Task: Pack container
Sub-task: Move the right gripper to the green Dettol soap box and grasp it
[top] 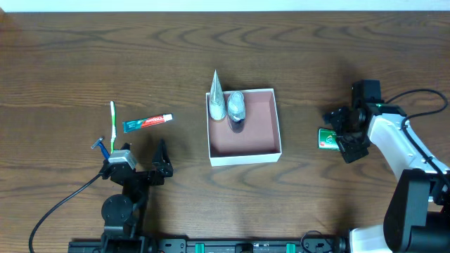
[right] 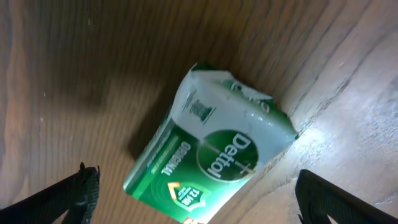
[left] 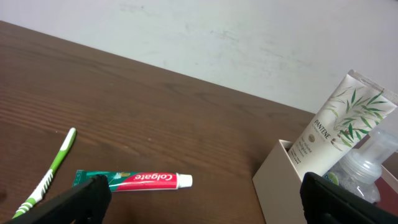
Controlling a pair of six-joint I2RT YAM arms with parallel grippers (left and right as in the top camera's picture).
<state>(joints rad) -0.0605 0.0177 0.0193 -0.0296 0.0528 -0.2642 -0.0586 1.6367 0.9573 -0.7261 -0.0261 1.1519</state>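
Two toiletries stand in the container (top: 246,140), which sits mid-tabletop between the arms: a white Pantene tube (top: 216,95) leaning at its far-left corner and a clear pump bottle (top: 236,107) just beside it. The near part of the pinkish floor is bare. This box looks light, with thin cardboard walls that would probably flex under a pinch, and it could skid on the smooth wood tabletop (top: 70,70) if an item is pushed against a wall. Loading is safest from above onto the bare floor. If the box needs steadying, a wall close to a corner should be the stiffest place to hold. To the right, well apart from the box, the right tool (right: 198,190) hangs with its jaws apart on either side of a green-and-white soap packet (right: 211,155), holding nothing. That packet is likely a firm bar in glossy, crinkled wrap, so it may be slippery; it is better taken across its narrow width, squarely on the flat faces. On the left, the left tool (left: 204,198) is also spread wide and empty, facing a toothpaste (left: 134,180) and a green toothbrush (left: 53,174), both slim and light.
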